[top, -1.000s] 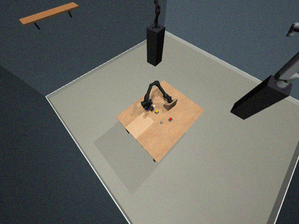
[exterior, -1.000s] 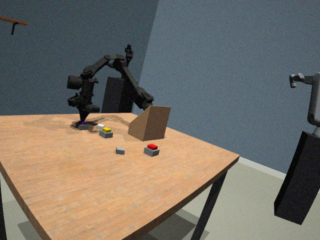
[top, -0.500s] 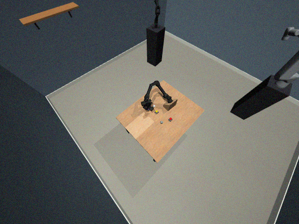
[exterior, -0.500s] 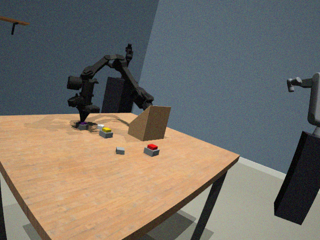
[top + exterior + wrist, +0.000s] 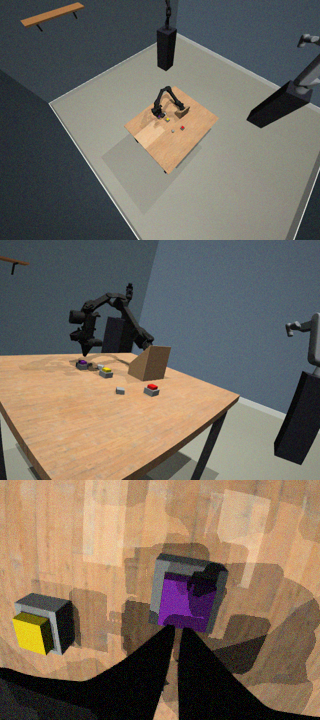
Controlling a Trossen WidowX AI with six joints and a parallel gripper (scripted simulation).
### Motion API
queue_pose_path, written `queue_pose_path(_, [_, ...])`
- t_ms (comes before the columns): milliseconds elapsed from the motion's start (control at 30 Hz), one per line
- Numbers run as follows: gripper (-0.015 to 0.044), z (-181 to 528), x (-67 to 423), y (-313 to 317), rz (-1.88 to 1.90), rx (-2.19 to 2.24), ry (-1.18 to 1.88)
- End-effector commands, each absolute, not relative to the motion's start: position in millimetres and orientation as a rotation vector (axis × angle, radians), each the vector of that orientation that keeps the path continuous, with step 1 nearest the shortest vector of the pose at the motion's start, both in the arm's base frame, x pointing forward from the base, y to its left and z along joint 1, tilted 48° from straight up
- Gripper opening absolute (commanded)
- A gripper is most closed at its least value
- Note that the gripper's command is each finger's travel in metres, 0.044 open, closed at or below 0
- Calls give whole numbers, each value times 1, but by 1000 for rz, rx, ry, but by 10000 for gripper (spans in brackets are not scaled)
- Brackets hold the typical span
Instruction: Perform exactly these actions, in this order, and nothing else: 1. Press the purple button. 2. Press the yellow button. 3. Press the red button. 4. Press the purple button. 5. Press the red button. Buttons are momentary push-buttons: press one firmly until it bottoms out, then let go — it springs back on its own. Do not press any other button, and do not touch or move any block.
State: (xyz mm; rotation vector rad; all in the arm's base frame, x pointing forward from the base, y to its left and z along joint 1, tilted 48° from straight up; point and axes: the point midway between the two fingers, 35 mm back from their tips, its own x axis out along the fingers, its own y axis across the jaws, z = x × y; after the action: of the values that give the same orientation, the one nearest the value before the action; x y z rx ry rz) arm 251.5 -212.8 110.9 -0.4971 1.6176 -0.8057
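From my remote station I see the arm (image 5: 121,307) arched over the far left part of the tabletop (image 5: 77,426), its tool (image 5: 85,353) pointing straight down. The tool is closed on nothing, its two dark fingers drawn together to a narrow slit in the wrist view. The tips hang just above the purple button (image 5: 82,361), with a gap between them and the cap in the exterior view; in the wrist view the tips sit at the near edge of the purple cap (image 5: 188,602). I cannot tell from either view whether the cap is depressed. The purple button rests on a grey base, and the arm's shadow falls across it. The yellow button (image 5: 106,369) stands just to the right of the purple one, nearer the camera, with a small pale block (image 5: 100,366) between them. A grey block (image 5: 120,390) lies further forward, and the red button (image 5: 152,386) is beside it to the right, well apart from the tool. A tan wedge (image 5: 151,366) stands behind the red button, at the arm's foot.
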Motion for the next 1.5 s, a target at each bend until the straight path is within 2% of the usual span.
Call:
queue_pose_path(0, [20,138,263,-188,-811,-496,1599])
queue_pose_path(267, [20,151,267,-169,-802,-505,1605])
queue_pose_path(467, [20,82,295,-99,-663,-561,1646])
queue_pose_path(633, [20,30,299,-37,-647,-517,1635])
queue_pose_path(833, [20,-29,278,31,-668,-484,1634])
queue_pose_path(1067, [20,-91,223,90,-751,-476,1620])
queue_pose_path(1167, [20,-109,201,102,-791,-481,1607])
queue_pose_path(1333, [20,-110,199,103,-794,-481,1606])
queue_pose_path(1467, [20,-144,191,68,-795,-482,1605])
